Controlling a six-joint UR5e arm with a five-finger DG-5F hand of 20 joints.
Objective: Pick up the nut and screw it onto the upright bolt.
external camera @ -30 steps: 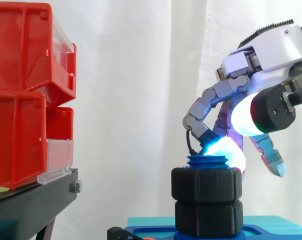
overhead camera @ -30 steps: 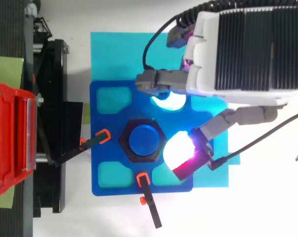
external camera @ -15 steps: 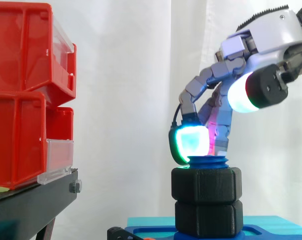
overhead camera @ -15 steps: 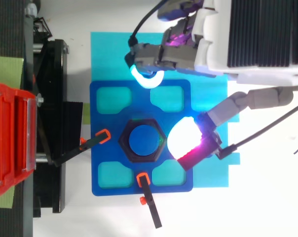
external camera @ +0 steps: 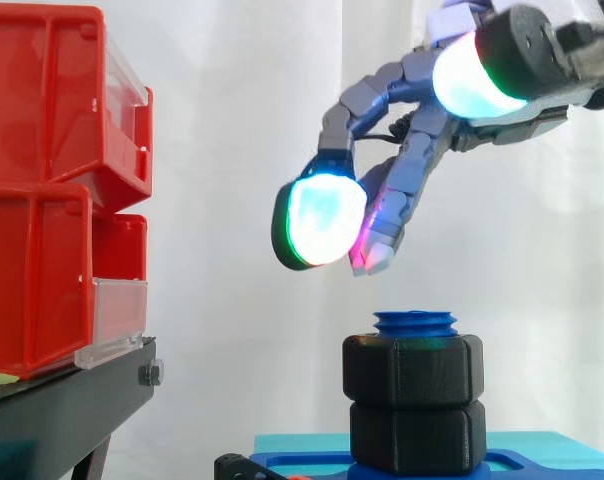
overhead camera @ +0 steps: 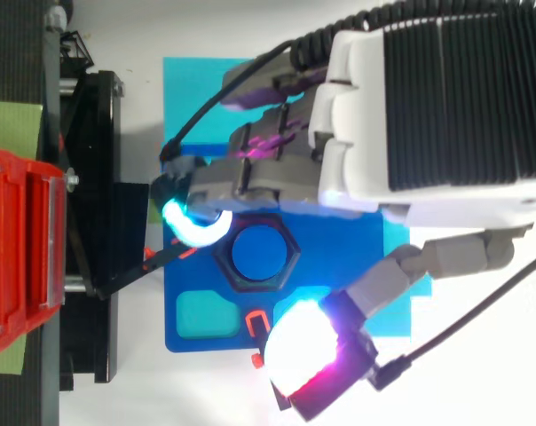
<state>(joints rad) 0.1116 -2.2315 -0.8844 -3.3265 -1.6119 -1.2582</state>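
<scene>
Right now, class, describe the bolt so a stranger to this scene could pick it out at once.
Find the red bins on the left, then look right to the dark blue plate on the lighter blue mat. At the plate's middle stands the bolt: unlike the flat pockets around it, its round blue top pokes up through a black six-sided nut.
</scene>
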